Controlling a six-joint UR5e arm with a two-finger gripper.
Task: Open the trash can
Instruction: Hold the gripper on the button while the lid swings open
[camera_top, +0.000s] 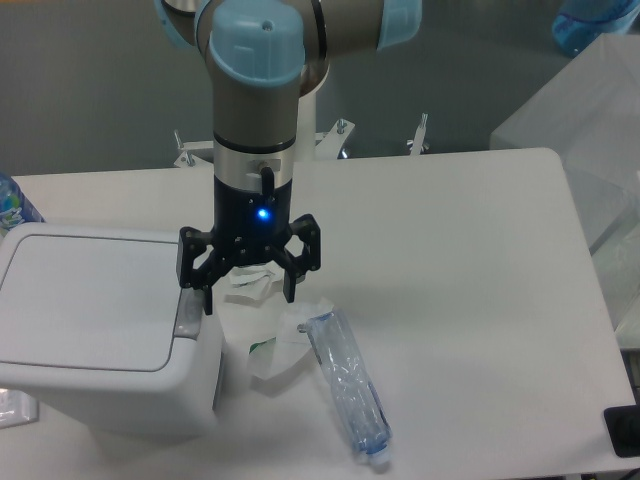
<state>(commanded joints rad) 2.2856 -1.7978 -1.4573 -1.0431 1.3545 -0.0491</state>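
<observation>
White table (480, 260); trash can (100, 330) lid down, just left of wide-spread gripper (248, 293)

The trash can (100, 335) is set at the table's (470, 300) left, gripper (250, 290) just beside its right edge, crushed bottle (348, 385) laid further right.

A white table (470, 260) carries a boxy white trash can (100, 330) with its lid shut at the left front, a crushed clear plastic bottle (348, 380) near the front edge, and crumpled white paper scraps (268, 345) between them.
</observation>
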